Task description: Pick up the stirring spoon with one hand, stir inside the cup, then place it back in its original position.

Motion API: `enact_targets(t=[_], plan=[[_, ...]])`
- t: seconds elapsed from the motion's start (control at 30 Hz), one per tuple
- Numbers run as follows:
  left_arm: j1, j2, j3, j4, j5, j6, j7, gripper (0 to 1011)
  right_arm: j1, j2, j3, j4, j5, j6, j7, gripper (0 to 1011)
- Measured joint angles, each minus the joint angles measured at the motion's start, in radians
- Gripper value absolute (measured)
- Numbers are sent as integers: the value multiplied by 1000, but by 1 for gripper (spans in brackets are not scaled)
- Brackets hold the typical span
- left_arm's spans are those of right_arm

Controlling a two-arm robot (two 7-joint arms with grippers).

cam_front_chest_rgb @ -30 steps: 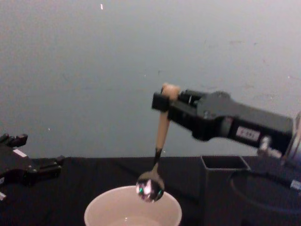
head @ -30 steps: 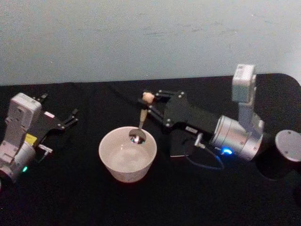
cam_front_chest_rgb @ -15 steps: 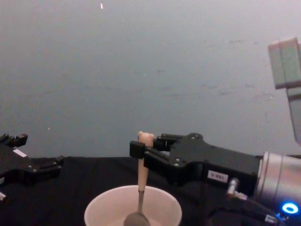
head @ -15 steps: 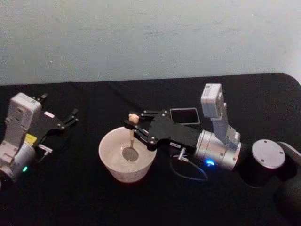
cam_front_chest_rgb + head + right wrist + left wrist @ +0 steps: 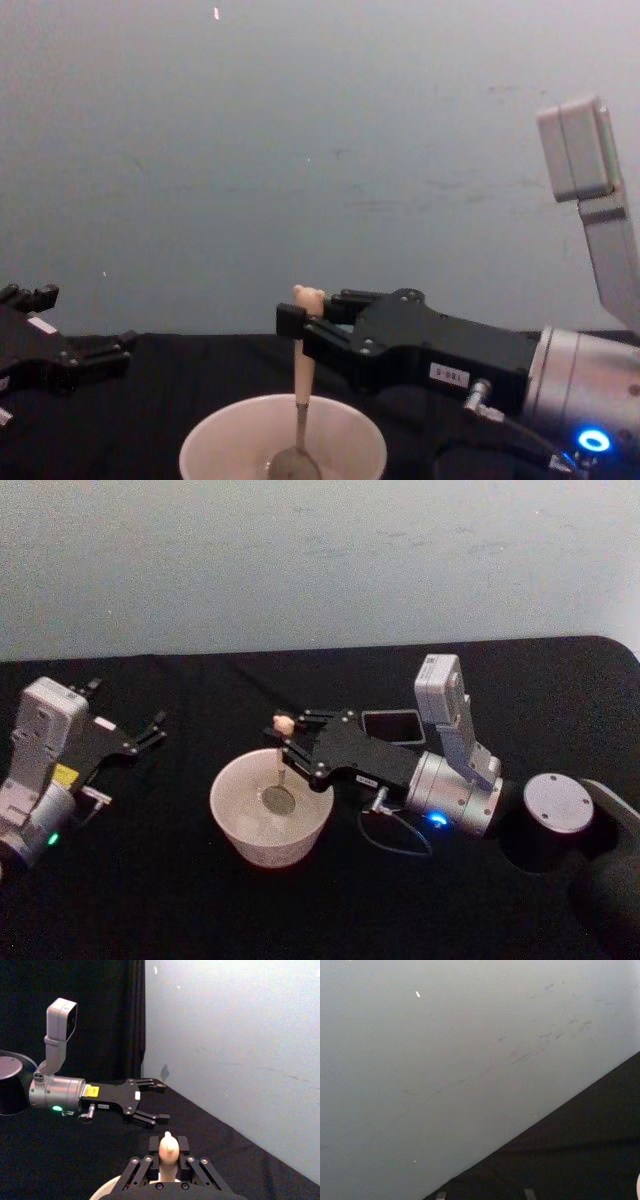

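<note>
Over the black tabletop point(image 5: 200, 910) my right pincer point(image 5: 285, 730) grasps the spoon point(image 5: 281, 764) upright, bowl inside the cup point(image 5: 265, 846); my left pincer point(image 5: 128, 702) rests released, left of it.

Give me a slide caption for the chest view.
Right gripper holds the stirring spoon in the cup; left gripper rests at left.

Beneath chest view's edge, cup point(image 5: 225, 435) base; holder point(image 5: 392, 725) partly behind right arm point(image 5: 452, 802).

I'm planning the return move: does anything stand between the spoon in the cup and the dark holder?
Nothing visible does. The right gripper holds the stirring spoon upright in the cup; the holder stands open just beyond that gripper. The left gripper sits far left.
</note>
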Motion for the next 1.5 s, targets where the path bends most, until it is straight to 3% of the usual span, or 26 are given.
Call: enact_targets(t=[0.17,0.57,0.83,1.17,1.5], plan=[[0,0,0,0,0,0,0,1001,-2,5,8,-2,-7,0,-6,212],[0,0,0,0,0,0,0,1001,-62,74,36,-98,10,25,9,212],[0,0,0,0,0,0,0,1001,-89,97,25,-153,33,40,36,212],[0,0,0,0,0,0,0,1001,-65,53,-6,-124,33,38,31,212],[0,0,0,0,0,0,0,1001,-20,5,-4,-49,10,23,-8,212]])
